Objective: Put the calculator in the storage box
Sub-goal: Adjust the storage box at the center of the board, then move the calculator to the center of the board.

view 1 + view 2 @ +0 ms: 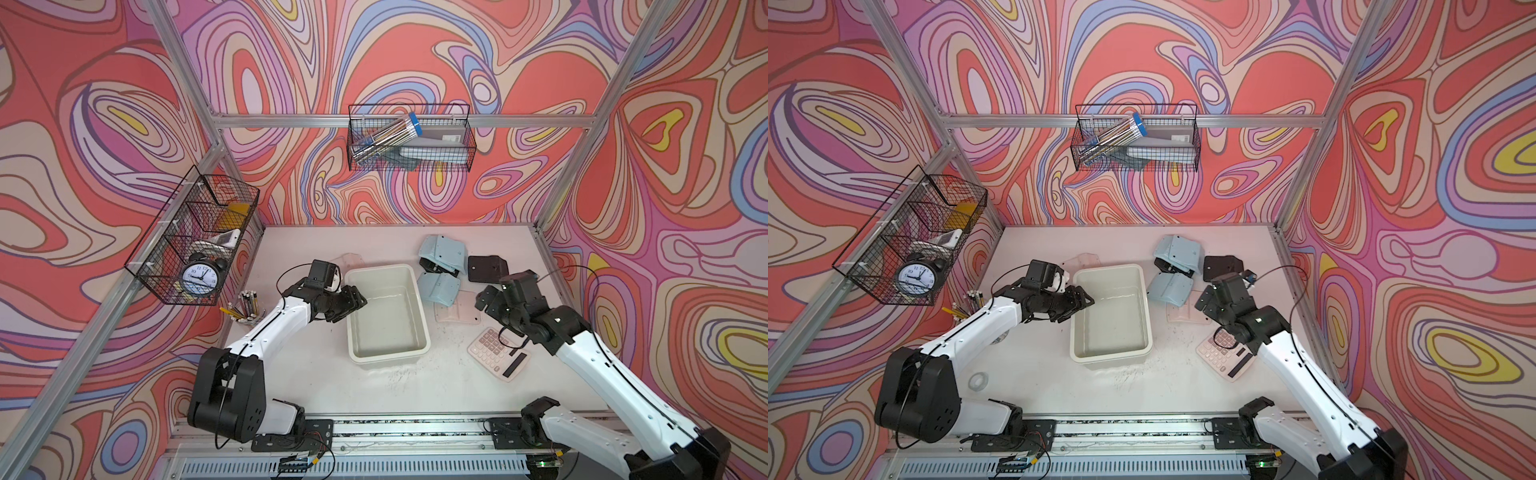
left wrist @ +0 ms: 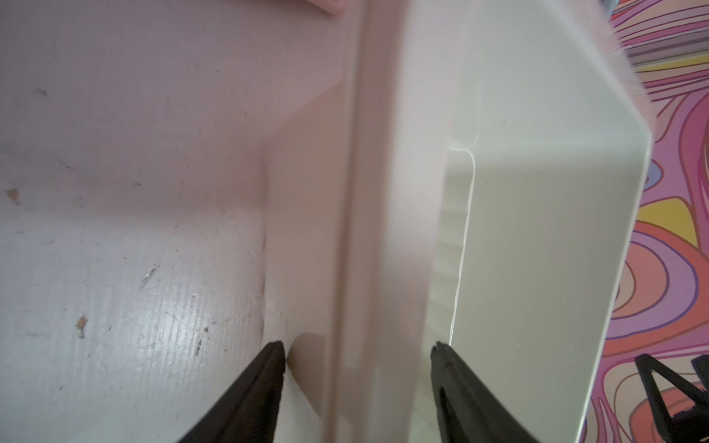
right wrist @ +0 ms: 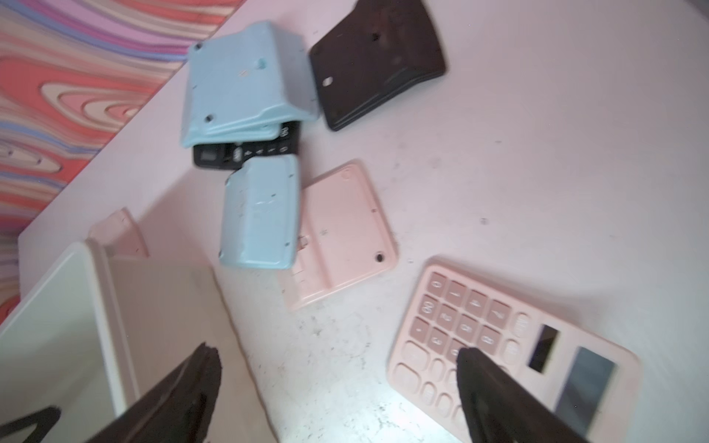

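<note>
Right wrist view: right hand [image 3: 337, 353] spread wide, empty. One finger hides lower keys of pink calculator [image 3: 479, 318]; its display corner cut off by frame edge. Calculator face-up on bench [image 3: 537, 172], right of storage box [image 3: 103, 307], outside it. Key digits blurred; 0, 1, 4, 7 readable. Left wrist view: left hand [image 2: 358, 347] open, fingers either side of box wall; view blurred.

Walls [image 1: 395, 50] printed with swirling bands of coral, pink, lilac, blue and yellow rise behind the table [image 1: 374, 245] and on both its sides. Silver aluminium rails [image 1: 291, 120] frame its back corners and cross the wall above its far edge. The table top is pale pinkish-white, scuffed and speckled with dark marks toward its front edge, under soft, even light
</note>
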`<state>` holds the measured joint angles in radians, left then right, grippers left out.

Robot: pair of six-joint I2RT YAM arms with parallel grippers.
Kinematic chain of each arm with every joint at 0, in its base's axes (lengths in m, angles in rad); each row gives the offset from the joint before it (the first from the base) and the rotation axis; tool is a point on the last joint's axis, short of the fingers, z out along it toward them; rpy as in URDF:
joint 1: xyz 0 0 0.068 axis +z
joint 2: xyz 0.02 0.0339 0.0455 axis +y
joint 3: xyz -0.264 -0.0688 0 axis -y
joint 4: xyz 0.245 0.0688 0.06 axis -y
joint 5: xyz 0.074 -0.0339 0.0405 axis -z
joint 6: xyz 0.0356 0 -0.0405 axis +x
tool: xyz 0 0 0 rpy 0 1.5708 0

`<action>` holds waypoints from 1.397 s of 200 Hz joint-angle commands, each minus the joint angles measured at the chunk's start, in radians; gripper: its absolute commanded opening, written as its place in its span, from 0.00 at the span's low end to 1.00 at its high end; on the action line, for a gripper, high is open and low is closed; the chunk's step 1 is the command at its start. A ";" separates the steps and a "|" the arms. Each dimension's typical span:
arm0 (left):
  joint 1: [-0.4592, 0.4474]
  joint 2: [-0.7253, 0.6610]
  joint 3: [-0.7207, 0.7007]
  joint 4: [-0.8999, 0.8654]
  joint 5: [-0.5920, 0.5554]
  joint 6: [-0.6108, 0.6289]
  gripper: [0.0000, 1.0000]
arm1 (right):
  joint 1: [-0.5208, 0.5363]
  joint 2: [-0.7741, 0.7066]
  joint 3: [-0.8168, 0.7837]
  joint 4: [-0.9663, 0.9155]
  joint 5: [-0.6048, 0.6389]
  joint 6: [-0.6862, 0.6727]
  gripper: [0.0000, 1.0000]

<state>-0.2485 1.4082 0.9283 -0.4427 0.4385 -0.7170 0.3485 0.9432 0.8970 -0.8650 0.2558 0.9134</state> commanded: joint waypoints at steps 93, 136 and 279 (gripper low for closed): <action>-0.003 -0.086 0.008 -0.069 -0.113 0.021 0.99 | -0.148 -0.127 -0.102 -0.302 0.170 0.411 0.92; -0.003 -0.140 0.001 -0.079 -0.128 0.022 0.99 | -0.297 -0.072 -0.235 -0.129 -0.039 0.341 0.90; -0.003 -0.176 -0.030 -0.016 -0.086 0.016 0.99 | -0.338 0.158 -0.381 0.447 -0.395 0.158 0.77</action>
<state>-0.2493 1.2388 0.9020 -0.4858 0.3244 -0.7036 0.0139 1.0744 0.5339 -0.6037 -0.0666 1.1446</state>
